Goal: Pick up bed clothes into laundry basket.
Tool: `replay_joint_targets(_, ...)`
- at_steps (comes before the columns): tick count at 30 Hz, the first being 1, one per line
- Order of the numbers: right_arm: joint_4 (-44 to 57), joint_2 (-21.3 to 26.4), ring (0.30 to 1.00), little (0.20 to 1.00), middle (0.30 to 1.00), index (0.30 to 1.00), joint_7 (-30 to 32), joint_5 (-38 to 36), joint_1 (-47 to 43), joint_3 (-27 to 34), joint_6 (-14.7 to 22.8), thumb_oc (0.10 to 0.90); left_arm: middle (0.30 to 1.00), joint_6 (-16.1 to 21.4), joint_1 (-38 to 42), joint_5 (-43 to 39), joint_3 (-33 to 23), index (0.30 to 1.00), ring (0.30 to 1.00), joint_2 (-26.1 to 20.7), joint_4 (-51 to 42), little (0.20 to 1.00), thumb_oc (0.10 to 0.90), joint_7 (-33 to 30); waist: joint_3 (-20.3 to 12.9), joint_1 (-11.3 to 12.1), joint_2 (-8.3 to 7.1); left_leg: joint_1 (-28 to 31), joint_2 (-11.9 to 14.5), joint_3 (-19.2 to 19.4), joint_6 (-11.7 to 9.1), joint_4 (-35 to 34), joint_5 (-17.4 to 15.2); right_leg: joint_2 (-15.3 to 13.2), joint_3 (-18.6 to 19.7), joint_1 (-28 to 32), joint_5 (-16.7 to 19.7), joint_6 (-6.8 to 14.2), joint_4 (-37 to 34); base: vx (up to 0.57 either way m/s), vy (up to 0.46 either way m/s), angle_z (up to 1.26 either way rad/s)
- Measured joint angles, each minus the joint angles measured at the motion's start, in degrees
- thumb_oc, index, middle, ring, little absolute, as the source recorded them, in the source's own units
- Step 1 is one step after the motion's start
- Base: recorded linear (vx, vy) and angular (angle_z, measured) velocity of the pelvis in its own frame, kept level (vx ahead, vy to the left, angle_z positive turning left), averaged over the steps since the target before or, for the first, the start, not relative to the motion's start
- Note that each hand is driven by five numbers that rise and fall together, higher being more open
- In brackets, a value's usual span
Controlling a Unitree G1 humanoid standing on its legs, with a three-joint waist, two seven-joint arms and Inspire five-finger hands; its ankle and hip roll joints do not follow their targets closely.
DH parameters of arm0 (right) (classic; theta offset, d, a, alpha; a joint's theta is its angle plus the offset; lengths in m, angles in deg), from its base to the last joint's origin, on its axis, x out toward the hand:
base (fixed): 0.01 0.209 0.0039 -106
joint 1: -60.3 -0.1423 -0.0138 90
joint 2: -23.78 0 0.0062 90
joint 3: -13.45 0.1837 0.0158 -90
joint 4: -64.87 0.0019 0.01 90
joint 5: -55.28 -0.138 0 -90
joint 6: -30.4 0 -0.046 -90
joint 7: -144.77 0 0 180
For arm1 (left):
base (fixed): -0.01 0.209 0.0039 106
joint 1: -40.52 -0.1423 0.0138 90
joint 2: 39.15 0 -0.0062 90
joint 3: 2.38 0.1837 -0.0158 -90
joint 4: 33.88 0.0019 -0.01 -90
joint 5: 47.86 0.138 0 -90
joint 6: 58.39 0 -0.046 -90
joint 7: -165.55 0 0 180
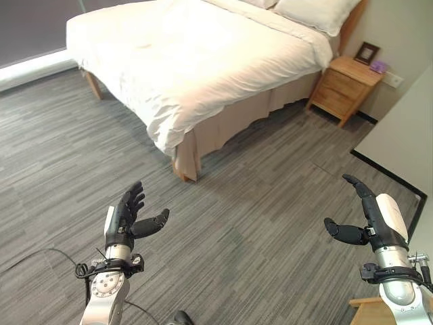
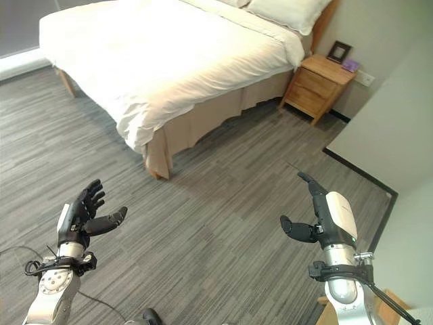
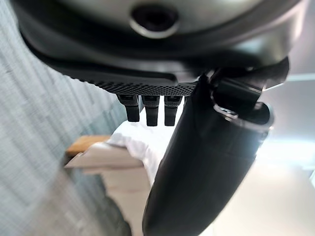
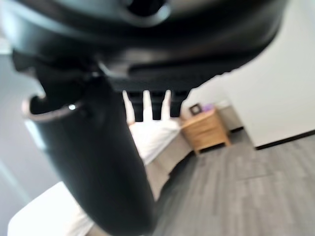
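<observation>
I see the left hand (image 1: 128,220) released, holding nothing, over grey floor (image 1: 257,230). The white bed clothes (image 1: 196,54) lie on the bed ahead, well apart. The right hand (image 1: 372,220) is likewise released.

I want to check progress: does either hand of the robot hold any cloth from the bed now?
No, the left hand and right hand hover open above the floor, short of the bed.

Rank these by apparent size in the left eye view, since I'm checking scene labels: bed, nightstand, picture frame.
1. bed, by far the largest.
2. nightstand.
3. picture frame, smallest, standing on the nightstand.
Both lie farther from the camera, but the order looks clear.
</observation>
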Motion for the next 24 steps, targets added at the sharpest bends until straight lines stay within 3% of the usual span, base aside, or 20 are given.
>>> replay_joint_targets(1,0.0,-0.1,0.9,0.9,0.9,0.9,0.1,0.2,-0.4,-0.4,0.0,0.8,0.9,0.0,-0.6,0.0,-0.2,0.9,0.9,-0.1,-0.6,0.9,0.8,0.0,0.4,0.7,-0.18,2.1,-0.8,-0.4,-0.2,-2.3,0.5,-0.9,-0.2,-2.5,2.5,1.7,4.8,-0.11,0.116,0.37)
replay_joint_targets(4,-0.8,0.0,0.9,0.9,0.9,0.9,-0.5,1.0,0.1,-2.0,0.0,0.8,0.9,0.0,-2.9,0.0,-0.4,0.9,0.9,0.1,-0.5,0.9,0.8,-0.1,0.9,1.1,0.24,4.4,-0.4,-3.5,-0.9,-4.9,1.2,-1.8,0.4,-6.9,4.3,4.3,14.7,-0.1,0.049,0.5)
replay_joint_targets(6,-1.7,0.0,0.9,0.9,0.9,0.9,-0.8,1.6,0.2,-2.3,-0.2,0.8,0.9,-0.2,-3.3,-0.1,-0.4,0.9,0.9,0.4,-0.1,0.9,0.8,-0.1,1.9,1.1,1.88,4.7,1.8,-6.3,-1.2,-6.7,2.8,0.5,6.3,-8.8,3.1,6.0,17.9,-0.07,-0.051,0.64)
replay_joint_targets(9,-1.8,0.0,0.9,0.9,0.9,0.9,-1.3,2.0,-0.7,-2.7,-0.2,0.8,0.9,-0.3,-3.2,-0.7,-1.5,0.9,0.9,0.4,0.8,0.9,0.8,-0.2,2.6,1.1,0.73,4.9,2.1,-8.4,-3.1,-7.4,4.4,-0.9,11.9,-7.8,3.9,4.7,9.9,-0.09,-0.188,0.42)
replay_joint_targets(10,-1.9,-0.1,0.9,0.9,0.9,0.9,-1.3,2.1,-1.1,-2.8,-0.2,0.8,0.9,-0.3,-3.2,-1.3,-2.0,0.9,0.9,0.0,1.1,0.9,0.8,-0.1,2.4,1.1,-0.3,4.5,2.0,-9.0,-3.9,-7.1,4.7,-2.5,14.1,-6.3,7.4,2.7,3.3,-0.08,-0.323,0.55)
replay_joint_targets(11,-2.0,-0.2,0.9,0.9,0.9,0.9,-1.3,2.1,-0.9,-2.9,-0.2,0.8,0.9,-0.3,-2.9,-1.9,-2.4,0.9,0.9,-0.7,1.1,0.9,0.8,-0.1,2.4,0.6,-1.5,4.1,1.7,-10.2,-5.4,-6.8,4.6,-3.1,18.2,-4.8,13.6,2.0,0.2,-0.01,-0.304,0.68)
replay_joint_targets(12,-2.7,-0.4,0.9,0.9,0.9,0.9,-1.3,2.2,-1.2,-3.0,-0.4,0.8,0.9,-0.3,-2.5,-2.2,-2.5,0.9,0.9,-0.9,1.4,0.9,0.8,-0.3,2.6,0.4,-1.68,4.1,2.4,-11.2,-6.9,-7.3,5.3,-2.9,20.7,-3.4,12.0,4.3,-0.3,-0.01,-0.293,0.67)
replay_joint_targets(13,-4.1,-0.1,0.9,0.9,0.9,0.9,-1.5,2.1,-1.7,-3.2,-1.2,0.8,0.9,-0.3,-1.9,-2.3,-2.1,0.9,0.9,-0.7,2.5,0.9,0.8,-0.4,2.6,0.5,-0.14,4.1,4.6,-12.5,-8.1,-8.7,6.0,-0.9,24.4,-3.0,9.9,5.7,0.1,-0.03,-0.284,0.63)
replay_joint_targets(14,-4.1,-0.2,0.9,0.9,0.9,0.9,-1.8,2.1,-1.4,-3.1,-1.7,0.8,0.9,-0.3,-1.9,-2.3,-2.0,0.9,0.9,-0.9,2.4,0.9,0.8,-0.5,2.6,0.0,0.24,4.7,5.2,-13.5,-9.2,-9.6,6.8,-0.1,28.2,-2.1,8.5,6.0,-0.4,-0.07,-0.456,0.53)
replay_joint_targets(17,-4.1,-0.3,0.9,0.9,0.9,0.9,-2.1,2.1,-3.2,-3.6,-2.0,0.8,0.9,-0.2,-2.0,-2.3,-2.3,0.9,0.9,-1.1,2.6,0.9,0.8,-1.7,2.7,0.1,0.17,6.1,7.0,-12.7,-12.4,-11.2,9.7,1.1,27.6,-0.6,2.4,6.1,-0.6,-0.05,-0.329,0.12)
replay_joint_targets(20,-4.0,-0.1,0.9,0.9,0.9,0.9,-2.1,2.2,-4.7,-3.6,-2.1,0.8,0.9,-0.1,-2.7,-2.2,-2.3,0.9,0.9,-0.7,2.5,0.9,0.8,-1.6,2.3,-0.8,1.17,6.7,8.5,-10.6,-13.2,-11.3,10.7,2.6,27.7,0.0,1.8,5.3,-0.7,-0.02,-0.348,-0.05)
replay_joint_targets(24,-3.7,-0.5,0.9,0.9,0.9,0.9,-2.9,2.1,-4.0,-4.4,-1.8,0.8,0.9,0.0,-4.9,-2.2,-3.9,0.9,0.9,-0.5,2.8,0.9,0.8,-1.7,1.6,-1.7,0.87,7.5,9.8,-10.1,-13.6,-11.3,10.4,3.5,27.7,0.6,1.3,3.9,-1.1,-0.02,-0.315,-0.06)
